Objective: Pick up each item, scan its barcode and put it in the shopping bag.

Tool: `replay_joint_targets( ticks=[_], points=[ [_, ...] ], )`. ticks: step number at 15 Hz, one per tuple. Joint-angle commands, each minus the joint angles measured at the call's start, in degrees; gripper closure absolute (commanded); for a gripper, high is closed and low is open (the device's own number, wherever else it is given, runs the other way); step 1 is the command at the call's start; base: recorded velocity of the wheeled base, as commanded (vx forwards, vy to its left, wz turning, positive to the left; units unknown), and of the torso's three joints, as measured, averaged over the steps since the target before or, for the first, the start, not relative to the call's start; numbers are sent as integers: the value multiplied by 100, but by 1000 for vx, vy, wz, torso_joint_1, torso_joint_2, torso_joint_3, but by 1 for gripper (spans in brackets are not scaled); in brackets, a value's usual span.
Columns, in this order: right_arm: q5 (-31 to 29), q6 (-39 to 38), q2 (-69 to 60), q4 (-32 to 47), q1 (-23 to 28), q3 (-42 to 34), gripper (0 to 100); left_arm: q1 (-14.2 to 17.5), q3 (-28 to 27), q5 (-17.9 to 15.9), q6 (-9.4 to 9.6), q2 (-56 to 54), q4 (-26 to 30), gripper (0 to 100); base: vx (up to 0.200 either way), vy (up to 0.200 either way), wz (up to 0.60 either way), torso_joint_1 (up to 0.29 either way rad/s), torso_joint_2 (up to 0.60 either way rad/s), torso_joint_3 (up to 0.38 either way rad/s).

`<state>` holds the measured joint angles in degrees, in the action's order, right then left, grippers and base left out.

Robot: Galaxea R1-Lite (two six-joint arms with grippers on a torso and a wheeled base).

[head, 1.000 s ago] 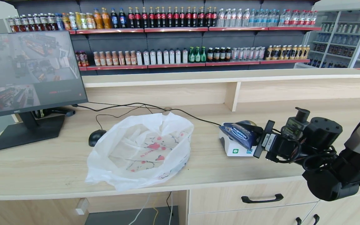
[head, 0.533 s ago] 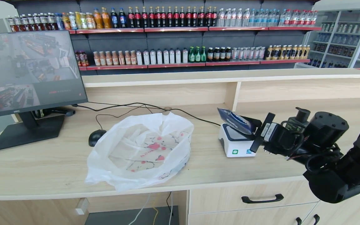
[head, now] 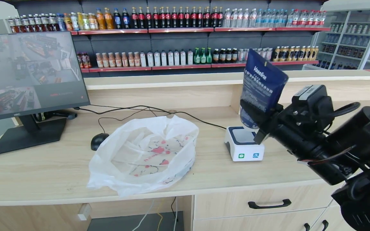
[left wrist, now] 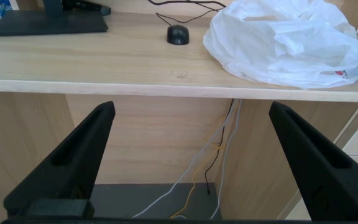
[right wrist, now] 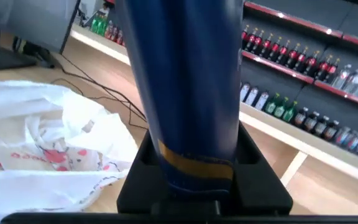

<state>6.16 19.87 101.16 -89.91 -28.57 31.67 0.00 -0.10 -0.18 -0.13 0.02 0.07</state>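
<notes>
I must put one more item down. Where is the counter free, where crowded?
Bare wood lies on the counter between the monitor stand and the shopping bag, and along the front edge before the scanner. Behind the bag it is crowded: mouse and cables. Over the scanner the right gripper holds the blue pouch.

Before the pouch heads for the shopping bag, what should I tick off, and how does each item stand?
1. Grip: right end effector shut on the blue pouch, pouch held upright: ok.
2. Pouch lifted off the scanner: ok.
3. Barcode read: cannot tell.
4. Shopping bag sits on the counter with its mouth open upward: ok.
5. Left end effector open, low in front of the counter, away from the bag: ok.
</notes>
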Motion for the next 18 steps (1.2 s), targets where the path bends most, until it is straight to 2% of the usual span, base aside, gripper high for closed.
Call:
replay_joint_targets(
  ticks=[1, 2, 5, 12, 15, 18],
  points=[
    [-405, -414, -588, -9, -280, -267, 100, 0, 1, 1, -4, -2, 1, 0, 0, 0, 0, 0, 0, 0],
    [-739, -1222, -685, -9, -289, -337, 100, 0, 1, 1, -4, -2, 1, 0, 0, 0, 0, 0, 0, 0],
    [-1152, -2321, -764, -9, -236, -504, 100, 0, 1, 1, -4, -2, 1, 0, 0, 0, 0, 0, 0, 0],
    [-1231, -2470, -773, -9, -192, -662, 100, 0, 1, 1, -4, -2, 1, 0, 0, 0, 0, 0, 0, 0],
    [-1222, -2532, -870, -9, -192, -776, 100, 0, 1, 1, -4, -2, 1, 0, -200, 0, 0, 7, 4, 2],
    [-1204, -2550, -914, -9, -210, -803, 100, 0, 1, 1, -4, -2, 1, 0, 0, 0, 0, 0, 0, 0]
  ],
)
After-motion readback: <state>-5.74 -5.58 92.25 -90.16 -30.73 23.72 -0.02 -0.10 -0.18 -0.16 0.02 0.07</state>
